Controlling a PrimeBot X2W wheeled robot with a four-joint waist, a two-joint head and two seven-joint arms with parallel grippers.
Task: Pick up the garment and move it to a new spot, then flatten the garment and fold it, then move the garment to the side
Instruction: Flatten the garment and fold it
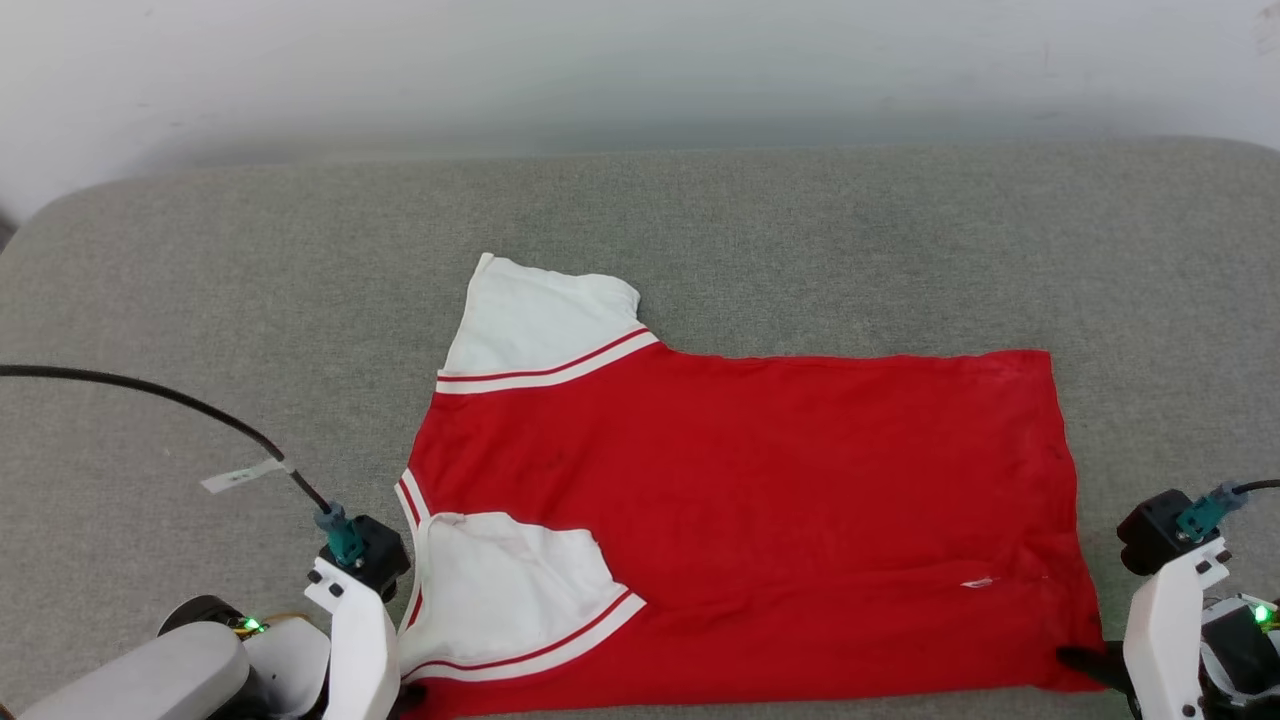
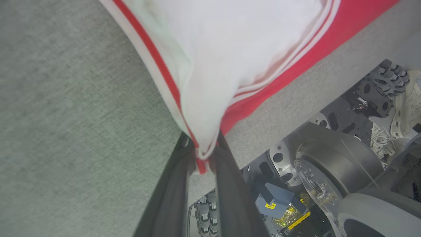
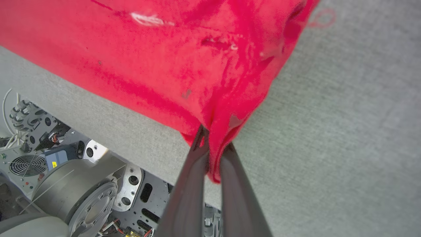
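Observation:
The garment (image 1: 740,480) lies spread on the grey padded table (image 1: 750,230), plain red side up, with its two white sleeves at the left end. At its near-left corner my left gripper (image 1: 408,694) is opening around the fabric. The left wrist view shows the two dark fingers (image 2: 179,171) opening around the white sleeve and its red-striped trim (image 2: 201,154). My right gripper (image 1: 1082,660) is opening around the near-right hem corner. In the right wrist view the fingers (image 3: 194,164) open around a bunched fold of red cloth (image 3: 215,154).
The table's near edge (image 2: 279,112) runs just below both near corners, with my wheeled base (image 3: 92,197) beneath it. A black cable (image 1: 170,400) arcs over the table's left side. Bare grey surface surrounds the garment, and a pale wall (image 1: 640,70) stands behind.

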